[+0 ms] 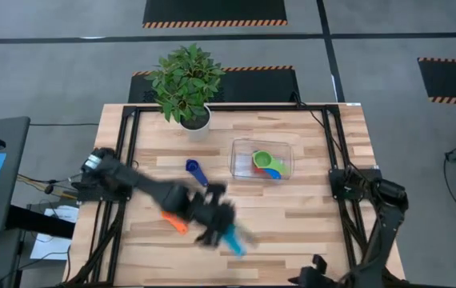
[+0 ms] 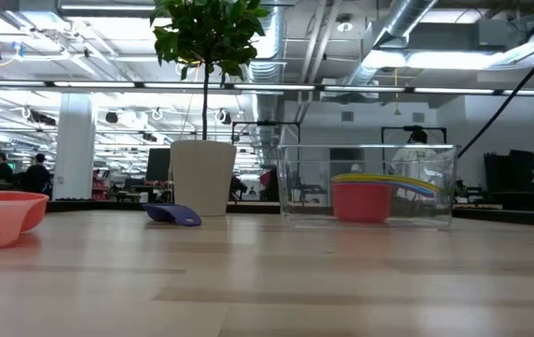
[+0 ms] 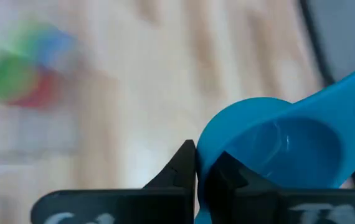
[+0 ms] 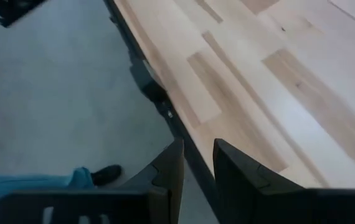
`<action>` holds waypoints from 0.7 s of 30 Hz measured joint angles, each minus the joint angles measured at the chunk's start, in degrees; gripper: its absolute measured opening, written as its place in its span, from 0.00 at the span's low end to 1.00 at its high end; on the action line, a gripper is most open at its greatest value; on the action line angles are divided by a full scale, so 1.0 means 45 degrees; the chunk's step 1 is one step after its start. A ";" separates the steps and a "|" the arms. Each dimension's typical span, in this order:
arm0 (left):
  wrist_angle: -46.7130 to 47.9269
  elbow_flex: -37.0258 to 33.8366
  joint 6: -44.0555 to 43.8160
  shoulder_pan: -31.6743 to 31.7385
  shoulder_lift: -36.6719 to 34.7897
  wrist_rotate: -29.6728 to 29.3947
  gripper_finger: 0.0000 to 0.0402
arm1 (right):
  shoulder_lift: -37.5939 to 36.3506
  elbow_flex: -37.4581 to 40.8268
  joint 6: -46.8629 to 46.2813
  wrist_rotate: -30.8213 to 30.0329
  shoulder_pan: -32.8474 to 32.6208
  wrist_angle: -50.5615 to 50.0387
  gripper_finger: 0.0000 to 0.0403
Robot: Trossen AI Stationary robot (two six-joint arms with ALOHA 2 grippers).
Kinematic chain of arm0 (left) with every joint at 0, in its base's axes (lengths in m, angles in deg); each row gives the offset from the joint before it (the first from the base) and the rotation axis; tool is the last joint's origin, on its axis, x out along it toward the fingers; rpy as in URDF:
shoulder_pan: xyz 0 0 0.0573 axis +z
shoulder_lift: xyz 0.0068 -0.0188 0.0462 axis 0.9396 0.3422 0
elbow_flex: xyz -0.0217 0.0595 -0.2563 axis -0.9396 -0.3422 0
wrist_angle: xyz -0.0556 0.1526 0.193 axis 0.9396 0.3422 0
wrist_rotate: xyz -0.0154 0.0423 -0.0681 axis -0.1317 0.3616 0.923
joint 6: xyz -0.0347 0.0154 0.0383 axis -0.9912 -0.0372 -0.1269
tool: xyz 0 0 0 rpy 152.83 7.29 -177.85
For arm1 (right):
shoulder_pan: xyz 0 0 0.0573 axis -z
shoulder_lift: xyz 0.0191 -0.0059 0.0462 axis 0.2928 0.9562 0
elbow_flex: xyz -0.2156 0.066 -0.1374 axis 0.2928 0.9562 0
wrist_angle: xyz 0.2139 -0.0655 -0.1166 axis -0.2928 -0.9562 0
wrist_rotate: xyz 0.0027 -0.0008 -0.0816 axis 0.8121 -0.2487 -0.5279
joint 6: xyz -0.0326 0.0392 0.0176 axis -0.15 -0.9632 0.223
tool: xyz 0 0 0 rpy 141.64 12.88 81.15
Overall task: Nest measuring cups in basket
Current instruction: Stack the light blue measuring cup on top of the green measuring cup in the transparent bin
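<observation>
My left gripper point(image 1: 222, 232) hangs over the table's near middle, shut on a light blue measuring cup point(image 3: 277, 149). On the table beside the left arm lies an orange cup point(image 1: 176, 224), resting on its bowl point(image 2: 0, 215). A dark blue cup point(image 1: 196, 170) lies left of the clear basket point(image 1: 286, 152). Inside the basket sit green point(image 1: 262, 158), red point(image 2: 361, 201) and blue cups. My right gripper point(image 4: 197, 149) is open over the table's near edge, right of the middle, with nothing between its fingers. My left gripper pinches the wall of the light blue cup's bowl point(image 3: 203, 149) on the side away from the handle, one finger point(image 3: 180, 165) outside and one point(image 3: 227, 171) inside. The fingers slant down from the table's left. The cup is lifted clear of the table, and its handle point(image 3: 352, 81) points away from the gripper.
A white pot with a green plant point(image 1: 186, 84) stands at the table's far edge, behind the dark blue cup. Black frame rails point(image 1: 334, 152) run along the table's left and right sides. A person's shoe point(image 4: 106, 175) shows on the floor beside the table.
</observation>
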 joint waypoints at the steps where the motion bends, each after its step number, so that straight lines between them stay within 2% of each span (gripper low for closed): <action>1: -0.0055 0.0421 0.0287 0.0578 0.0066 -0.0273 0.00 | 0.0000 0.0000 -0.0139 -0.0243 -0.0198 -0.0039 0.27; 6: -0.1491 0.1166 0.0795 0.3356 0.0385 -0.0643 0.00 | 0.0004 0.0000 -0.1001 -0.1291 -0.0871 -0.0419 0.27; 10: -0.3475 0.1103 0.1991 0.4732 0.0856 -0.0276 0.00 | 0.0004 -0.0005 -0.1630 -0.1604 -0.0764 -0.0649 0.27; 14: -0.5004 0.1165 0.3170 0.5628 0.1762 0.1057 0.00 | 0.0004 -0.0005 -0.2303 -0.1572 -0.0380 -0.0712 0.27; 17: -0.5101 0.1175 0.3665 0.6138 0.2668 0.1931 0.00 | 0.0004 -0.0005 -0.2445 -0.1533 0.0013 -0.0584 0.27; 21: -0.4784 0.1171 0.3862 0.6703 0.3633 0.2354 0.00 | 0.0004 -0.0005 -0.3114 -0.1541 0.0607 -0.0668 0.27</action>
